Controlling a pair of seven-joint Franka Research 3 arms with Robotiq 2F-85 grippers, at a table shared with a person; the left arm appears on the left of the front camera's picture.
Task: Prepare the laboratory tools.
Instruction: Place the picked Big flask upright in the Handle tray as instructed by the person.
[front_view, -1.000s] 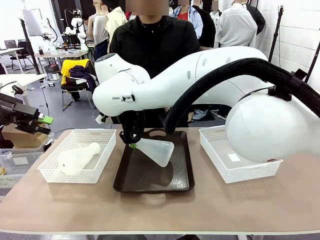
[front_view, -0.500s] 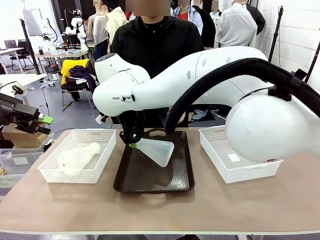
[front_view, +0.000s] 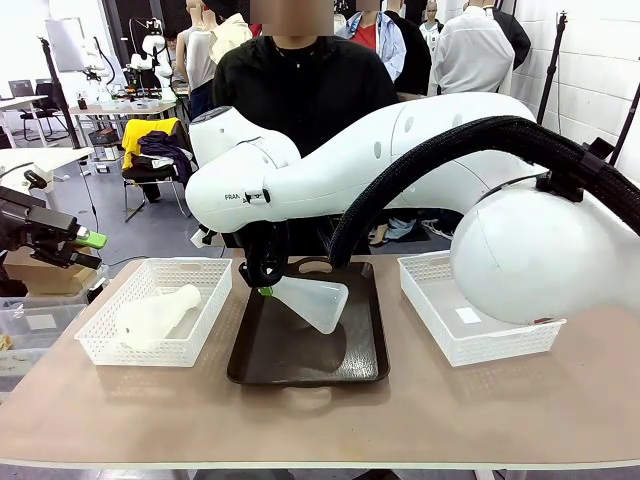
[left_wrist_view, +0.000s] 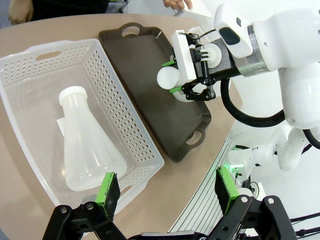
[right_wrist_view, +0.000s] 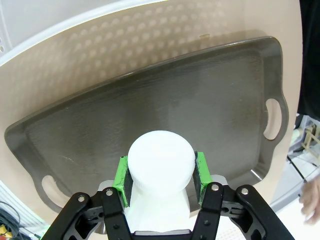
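One translucent white flask hangs tilted over the dark tray, its base pointing down to the right. My right gripper is shut on its neck. In the right wrist view the green pads press both sides of the flask above the tray. A second flask lies on its side in the left white basket. In the left wrist view, my open left gripper is high above that flask and basket, off the table's left end.
A second white lattice basket with a small white slip in it stands right of the tray. A person in a black top stands at the far side. My right arm spans the middle of the table.
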